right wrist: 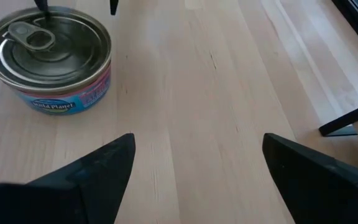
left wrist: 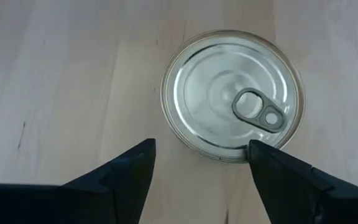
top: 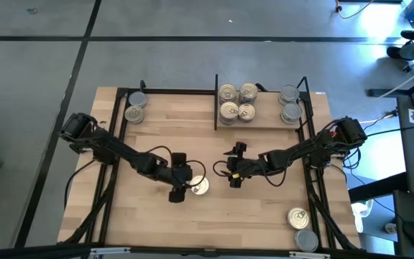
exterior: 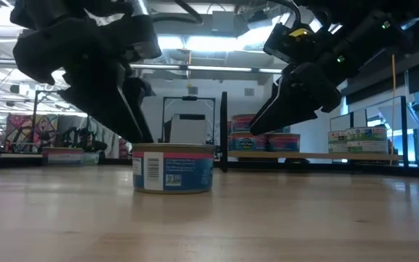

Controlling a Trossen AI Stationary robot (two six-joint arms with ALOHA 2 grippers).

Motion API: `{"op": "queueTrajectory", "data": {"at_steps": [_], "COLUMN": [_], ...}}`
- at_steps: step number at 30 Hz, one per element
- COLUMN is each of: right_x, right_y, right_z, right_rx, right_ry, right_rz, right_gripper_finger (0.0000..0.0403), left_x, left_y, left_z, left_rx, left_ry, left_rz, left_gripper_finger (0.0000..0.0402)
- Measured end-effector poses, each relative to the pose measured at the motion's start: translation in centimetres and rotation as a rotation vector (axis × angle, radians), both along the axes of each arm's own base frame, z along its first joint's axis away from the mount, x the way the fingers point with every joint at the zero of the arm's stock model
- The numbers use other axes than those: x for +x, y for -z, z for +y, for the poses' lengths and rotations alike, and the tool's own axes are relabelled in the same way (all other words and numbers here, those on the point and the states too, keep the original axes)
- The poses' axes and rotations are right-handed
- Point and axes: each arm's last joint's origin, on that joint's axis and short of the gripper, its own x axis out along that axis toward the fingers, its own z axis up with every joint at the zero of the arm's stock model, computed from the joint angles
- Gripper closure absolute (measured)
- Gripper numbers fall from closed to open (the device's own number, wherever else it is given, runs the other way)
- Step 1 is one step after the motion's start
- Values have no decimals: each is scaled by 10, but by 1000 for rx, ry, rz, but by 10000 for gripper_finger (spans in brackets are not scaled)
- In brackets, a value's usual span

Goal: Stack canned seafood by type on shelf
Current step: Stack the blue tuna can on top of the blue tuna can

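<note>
One round tin point(left wrist: 232, 93) with a pale pull-tab lid and a blue label stands upright on its base on the wooden table point(top: 264, 208), near the middle; it also shows in the low view as the tin point(exterior: 173, 169). My left gripper point(top: 187, 184) is open just to the tin's left and slightly above it. In the left wrist view one fingertip point(left wrist: 257, 149) shows right at the lid's rim. My right gripper point(top: 230, 169) hangs open above the table to the tin's right, nothing between its fingers. The shelf point(top: 171, 115) lies along the far edge and holds canned seafood.
Left of the shelf's black divider point(top: 215, 101) stand grey-lidded tins point(top: 135, 108). Right of it are several gold-lidded tins point(top: 237, 102) and, further right, grey-lidded ones point(top: 290, 105). Two more tins point(top: 300, 226) sit at the near right corner. Bare wood lies between.
</note>
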Motion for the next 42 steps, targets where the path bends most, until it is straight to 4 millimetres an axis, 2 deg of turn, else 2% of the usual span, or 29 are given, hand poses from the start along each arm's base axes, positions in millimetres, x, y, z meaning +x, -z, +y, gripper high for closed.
{"op": "queueTrajectory", "data": {"at_steps": [10,19,27,35,42], "right_x": [2,10,11,19,22], "right_y": [-2,-13,-15,11,21], "right_z": [1,12,11,16,22], "right_rx": [18,162,192,378,405], "right_ry": [-18,-287,-259,-204,-205], "right_rz": [-21,-134,-152,-104,-118], "right_gripper_finger": [52,52,52,52,52], "left_x": [-5,-9,-7,-5,-4], "left_y": [5,10,9,7,5], "left_z": [-2,-1,-2,-2,-5], "left_rx": [-11,-1,-8,-20,-40], "left_ry": [-11,-4,-8,-12,5], "left_rz": [1,40,25,-5,-19], "left_gripper_finger": [147,147,147,147,147]}}
